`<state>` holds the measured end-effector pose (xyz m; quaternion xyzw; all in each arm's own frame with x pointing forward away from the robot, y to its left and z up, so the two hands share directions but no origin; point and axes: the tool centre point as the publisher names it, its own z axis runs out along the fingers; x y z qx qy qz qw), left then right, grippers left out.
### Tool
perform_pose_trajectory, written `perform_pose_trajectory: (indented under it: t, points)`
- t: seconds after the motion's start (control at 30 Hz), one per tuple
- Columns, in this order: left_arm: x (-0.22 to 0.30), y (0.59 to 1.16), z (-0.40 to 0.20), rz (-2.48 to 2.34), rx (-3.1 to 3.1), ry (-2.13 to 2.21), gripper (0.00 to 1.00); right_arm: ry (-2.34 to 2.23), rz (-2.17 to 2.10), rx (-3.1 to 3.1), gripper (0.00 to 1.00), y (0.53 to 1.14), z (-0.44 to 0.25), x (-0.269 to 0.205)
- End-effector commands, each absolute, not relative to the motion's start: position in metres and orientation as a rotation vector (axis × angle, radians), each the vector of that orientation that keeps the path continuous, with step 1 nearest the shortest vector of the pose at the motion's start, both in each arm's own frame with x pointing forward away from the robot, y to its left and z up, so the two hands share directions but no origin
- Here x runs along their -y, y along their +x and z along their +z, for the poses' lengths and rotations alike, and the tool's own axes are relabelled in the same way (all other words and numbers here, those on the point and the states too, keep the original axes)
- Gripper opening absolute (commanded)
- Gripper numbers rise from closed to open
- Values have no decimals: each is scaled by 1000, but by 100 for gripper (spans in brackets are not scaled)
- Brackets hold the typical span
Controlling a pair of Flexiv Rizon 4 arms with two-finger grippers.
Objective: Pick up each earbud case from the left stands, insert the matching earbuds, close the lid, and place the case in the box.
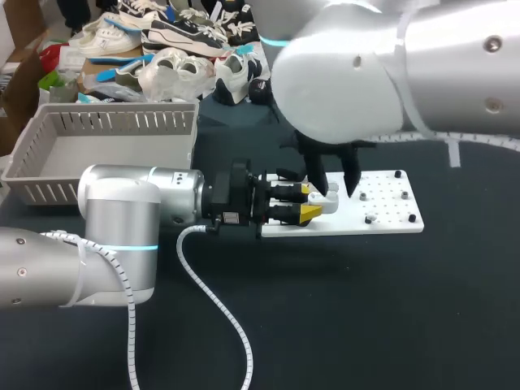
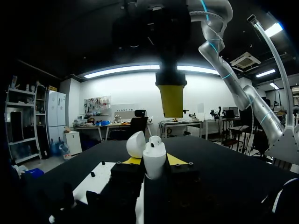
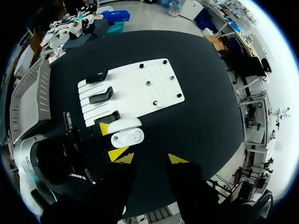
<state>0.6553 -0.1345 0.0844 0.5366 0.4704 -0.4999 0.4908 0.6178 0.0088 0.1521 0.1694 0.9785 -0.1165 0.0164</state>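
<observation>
A white earbud case (image 2: 154, 161) stands upright between the yellow tips of my left gripper (image 2: 154, 161), which is shut on it from both sides. Its lid (image 2: 136, 143) is hinged open. In the head view the case (image 1: 327, 197) hovers over the near left part of the white board (image 1: 382, 213), held by the left gripper (image 1: 311, 201). My right gripper (image 1: 335, 188) hangs just above it, open, with nothing between its fingers. From the right wrist view the open case (image 3: 127, 136) lies ahead of the right gripper (image 3: 152, 158).
Three black stands (image 3: 102, 95) sit along the board's left side (image 3: 140, 88), and small black pegs (image 1: 369, 218) dot its right half. A grey slatted basket (image 1: 114, 122) stands at the back left. Shoes lie piled beyond it.
</observation>
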Motion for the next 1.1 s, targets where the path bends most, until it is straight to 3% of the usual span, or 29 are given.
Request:
perform_pose_trajectory:
  t: [0.03, 0.43, 0.77, 1.1]
  points:
    - [135, 655, 84, -1211, -1142, 1301, 0, 475, -179, -2900, 40, 597, 153, 19]
    - [135, 655, 84, -1211, -1142, 1301, 0, 432, 35, -2787, 51, 607, 150, 48]
    - [135, 655, 84, -1211, -1142, 1301, 0, 477, 181, -2749, 49, 625, 123, 60]
    - [135, 655, 84, -1211, -1142, 1301, 0, 569, 214, -2769, 56, 649, 91, 58]
